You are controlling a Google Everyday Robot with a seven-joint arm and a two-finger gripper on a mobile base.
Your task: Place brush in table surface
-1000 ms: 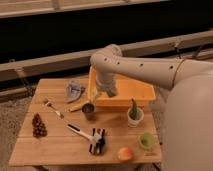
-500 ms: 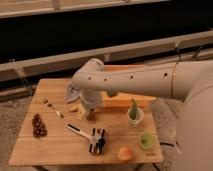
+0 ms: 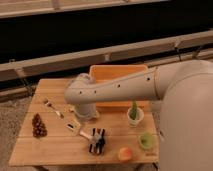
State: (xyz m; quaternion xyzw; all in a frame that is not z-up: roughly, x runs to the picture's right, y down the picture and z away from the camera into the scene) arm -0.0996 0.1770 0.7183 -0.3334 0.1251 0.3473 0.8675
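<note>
Gripper point(image 3: 84, 117) low over table surface point(image 3: 30, 150) beside brush point(image 3: 80, 131); fork point(image 3: 53, 108), tub point(image 3: 119, 74) near.

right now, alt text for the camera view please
A white robot arm reaches from the right across a slatted wooden table surface, its gripper low near the middle, beside a yellow-orange tub. A brush, fork, striped pad and potted plant sit around it.

Claw point(image 3: 86, 114) above table surface point(image 3: 55, 150), near brush point(image 3: 74, 126)

Table surface point(image 3: 50, 150) w/ fork point(image 3: 53, 108), brush point(image 3: 75, 127), pad point(image 3: 97, 142), tub point(image 3: 119, 72), plant point(image 3: 134, 116), cup point(image 3: 146, 140), orange point(image 3: 125, 154); gripper point(image 3: 86, 116) low by brush.
</note>
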